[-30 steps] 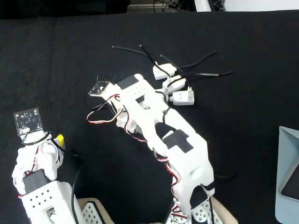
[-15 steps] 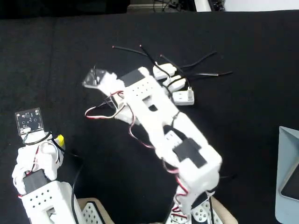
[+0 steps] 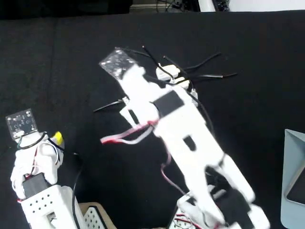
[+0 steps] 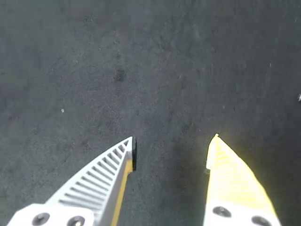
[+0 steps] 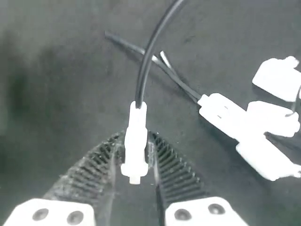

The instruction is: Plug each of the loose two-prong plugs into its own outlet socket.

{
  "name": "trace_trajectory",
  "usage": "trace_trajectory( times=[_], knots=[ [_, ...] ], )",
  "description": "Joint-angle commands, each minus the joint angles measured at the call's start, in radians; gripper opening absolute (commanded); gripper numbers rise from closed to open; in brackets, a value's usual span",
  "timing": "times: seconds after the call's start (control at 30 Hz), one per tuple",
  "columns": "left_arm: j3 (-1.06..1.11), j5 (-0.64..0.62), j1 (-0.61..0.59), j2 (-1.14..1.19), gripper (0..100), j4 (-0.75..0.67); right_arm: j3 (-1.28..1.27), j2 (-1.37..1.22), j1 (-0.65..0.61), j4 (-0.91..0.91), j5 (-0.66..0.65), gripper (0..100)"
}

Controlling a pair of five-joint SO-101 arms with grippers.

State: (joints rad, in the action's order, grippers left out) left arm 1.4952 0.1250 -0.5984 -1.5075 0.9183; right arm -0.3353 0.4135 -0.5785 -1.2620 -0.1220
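Right jaws: I see them pinching a white plug (image 5: 135,150) by its body, with its black cord (image 5: 149,52) running away from it.
Plug: held over the black surface (image 5: 56,70), near the cluster of white sockets (image 5: 256,127).
Left jaws: spread over the surface, well apart from the sockets.

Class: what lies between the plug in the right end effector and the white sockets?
Just bare mat between the plug and the sockets, by the right wrist view.
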Motion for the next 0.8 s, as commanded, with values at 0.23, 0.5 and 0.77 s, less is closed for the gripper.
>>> trace_trajectory(
  times=[0.23,0.5,0.77],
  knots=[
    [-0.2,-0.061,0.188,-0.011,26,-0.02,-0.499,0.556,-0.037,0.377,0.098,1.1],
    [-0.372,-0.157,0.409,-0.008,25,-0.012,-0.659,0.684,-0.091,0.405,0.173,1.1],
    [-0.432,-0.161,0.618,-0.006,25,-0.014,-0.661,0.736,-0.186,0.35,0.173,1.1]
  ],
)
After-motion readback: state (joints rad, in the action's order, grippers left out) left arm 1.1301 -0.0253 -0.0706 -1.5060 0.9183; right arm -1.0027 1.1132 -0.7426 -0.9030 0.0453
